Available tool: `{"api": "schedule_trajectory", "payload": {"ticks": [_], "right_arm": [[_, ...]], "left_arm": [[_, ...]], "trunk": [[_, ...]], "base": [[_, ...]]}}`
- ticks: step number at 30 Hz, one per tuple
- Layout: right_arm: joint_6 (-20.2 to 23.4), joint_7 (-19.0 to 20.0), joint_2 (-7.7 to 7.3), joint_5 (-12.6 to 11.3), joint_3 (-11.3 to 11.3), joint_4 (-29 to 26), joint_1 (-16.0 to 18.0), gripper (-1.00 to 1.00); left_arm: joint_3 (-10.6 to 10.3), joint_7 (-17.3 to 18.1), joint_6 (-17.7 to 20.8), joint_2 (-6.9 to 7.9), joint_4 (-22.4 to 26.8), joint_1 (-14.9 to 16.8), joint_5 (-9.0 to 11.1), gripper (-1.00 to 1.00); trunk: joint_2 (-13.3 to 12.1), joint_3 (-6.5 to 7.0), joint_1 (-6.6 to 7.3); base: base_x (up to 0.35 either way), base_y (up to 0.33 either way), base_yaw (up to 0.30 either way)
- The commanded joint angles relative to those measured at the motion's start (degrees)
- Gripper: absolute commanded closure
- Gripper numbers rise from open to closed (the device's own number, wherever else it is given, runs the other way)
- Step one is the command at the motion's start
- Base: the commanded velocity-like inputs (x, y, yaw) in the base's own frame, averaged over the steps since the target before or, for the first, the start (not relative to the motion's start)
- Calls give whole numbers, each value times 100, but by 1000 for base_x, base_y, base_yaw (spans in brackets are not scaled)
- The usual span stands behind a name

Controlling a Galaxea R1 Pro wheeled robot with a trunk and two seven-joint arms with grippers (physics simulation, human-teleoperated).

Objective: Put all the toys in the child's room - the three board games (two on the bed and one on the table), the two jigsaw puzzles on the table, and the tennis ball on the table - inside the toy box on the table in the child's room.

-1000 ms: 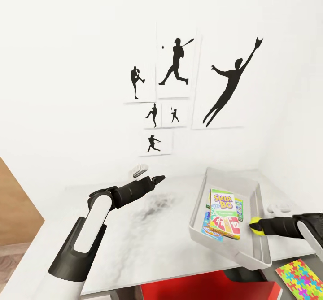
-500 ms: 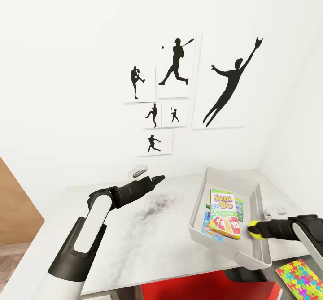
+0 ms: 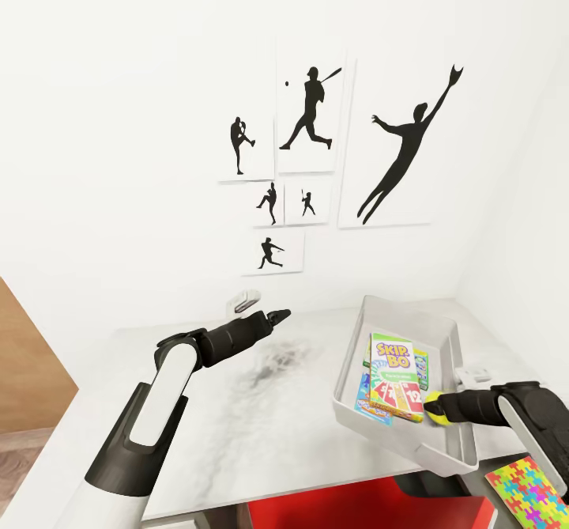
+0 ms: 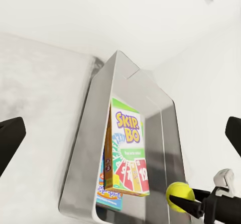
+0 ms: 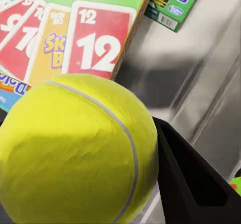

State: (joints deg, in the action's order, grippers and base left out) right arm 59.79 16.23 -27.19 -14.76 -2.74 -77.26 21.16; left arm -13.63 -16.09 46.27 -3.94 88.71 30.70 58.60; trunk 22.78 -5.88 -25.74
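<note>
Right tool [image 3: 431,407] holds tennis ball [image 3: 435,404] over toy box [image 3: 466,442].

The long light grey marbled desk top [image 3: 237,410] carries a shallow grey flared-sided bin [image 3: 454,442] at three o'clock and a multicoloured jagged puzzle sheet [image 3: 531,488] at five o'clock.

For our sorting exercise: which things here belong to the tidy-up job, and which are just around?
Job:
- fuzzy yellow-green tennis ball in right gripper
- colourful flat game boxes
- shallow light grey toy box
- multicoloured jigsaw puzzle sheet

Around:
- grey-topped table
- black sports-silhouette pictures
- idle left gripper
</note>
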Motion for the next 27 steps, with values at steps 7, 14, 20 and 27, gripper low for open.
{"api": "schedule_trajectory", "payload": {"ticks": [7,14,20,27], "right_arm": [[22,-9,189,202,-12,66,16,100],[22,-13,271,261,-15,111,18,100],[22,-14,298,283,-21,131,19,100],[22,-10,307,292,-17,138,20,100]], "left_arm": [[1,-54,14,-2,6,6,63,-100],[1,-53,14,-2,6,6,64,-100],[1,-54,14,-2,6,6,62,-100],[1,-53,14,-2,6,6,61,-100]], "trunk": [[13,-13,-4],[13,-13,-4],[13,-13,-4],[13,-13,-4]], "base": [[0,0,0],[0,0,0],[0,0,0],[0,0,0]]}}
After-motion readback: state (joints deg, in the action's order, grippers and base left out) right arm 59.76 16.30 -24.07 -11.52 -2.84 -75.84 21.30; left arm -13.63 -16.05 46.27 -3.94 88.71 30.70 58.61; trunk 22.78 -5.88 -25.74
